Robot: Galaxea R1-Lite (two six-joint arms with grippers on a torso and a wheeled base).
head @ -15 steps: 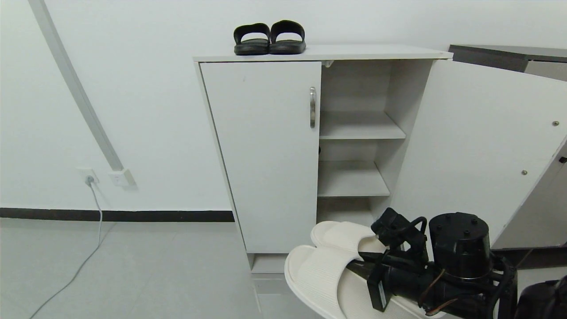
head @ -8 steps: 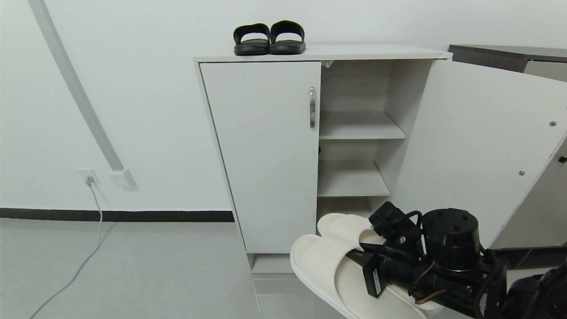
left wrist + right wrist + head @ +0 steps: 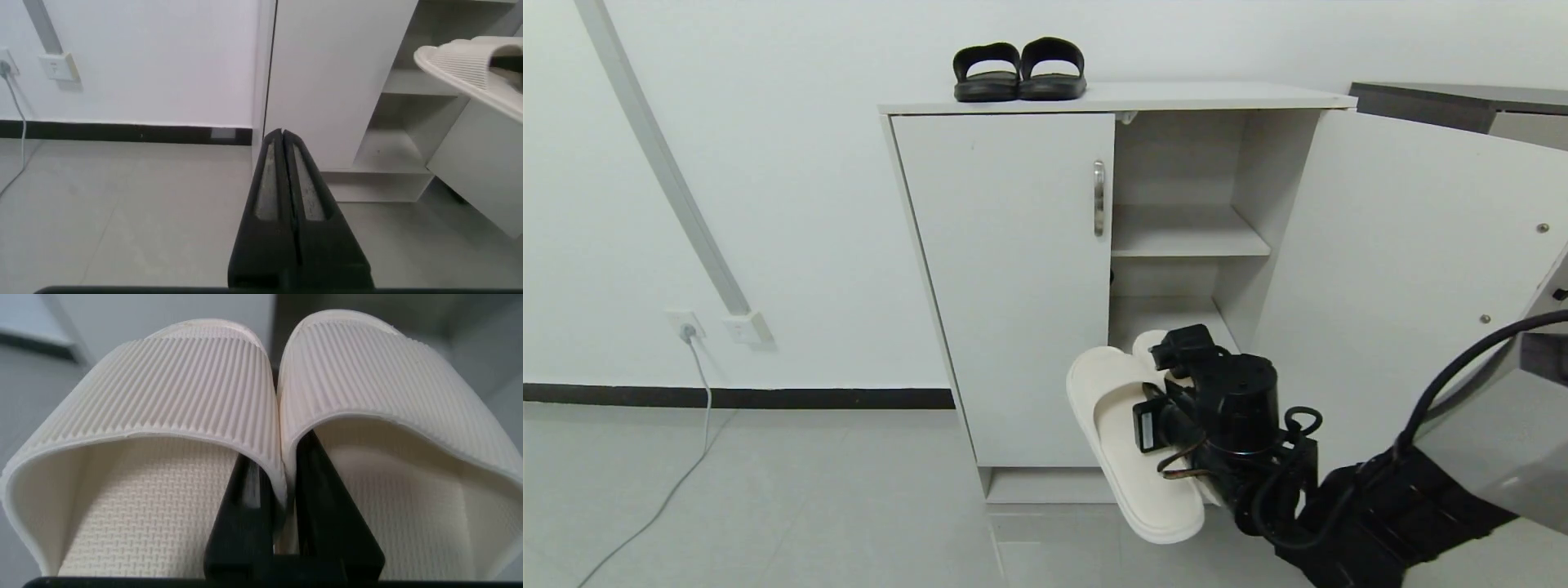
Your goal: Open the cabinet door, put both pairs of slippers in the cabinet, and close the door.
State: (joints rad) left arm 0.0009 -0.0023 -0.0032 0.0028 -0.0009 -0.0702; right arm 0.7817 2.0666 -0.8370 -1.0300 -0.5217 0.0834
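My right gripper (image 3: pixel 1156 384) is shut on the inner edges of a pair of white slippers (image 3: pixel 1123 429), holding them side by side in front of the cabinet's (image 3: pixel 1005 286) open right half, toes near the lower shelf (image 3: pixel 1168 322). In the right wrist view the fingers (image 3: pixel 245 498) pinch both slippers' (image 3: pixel 163 441) straps together. A pair of black slippers (image 3: pixel 1019 69) rests on the cabinet top. The right door (image 3: pixel 1405 269) stands open; the left door, with a metal handle (image 3: pixel 1098 198), is closed. My left gripper (image 3: pixel 283 175) is shut on nothing, low above the floor, with one white slipper (image 3: pixel 474 61) seen beyond it.
A wall socket with a grey cable (image 3: pixel 690 335) sits left of the cabinet. A grey cabinet (image 3: pixel 1462 102) stands behind the open door. The upper shelf (image 3: pixel 1184 233) holds nothing. Grey floor (image 3: pixel 768 498) spreads out to the left.
My right arm has carried the white slippers forward, low in front of the cabinet, toward the lower shelf's opening. The black slippers and doors have not moved.
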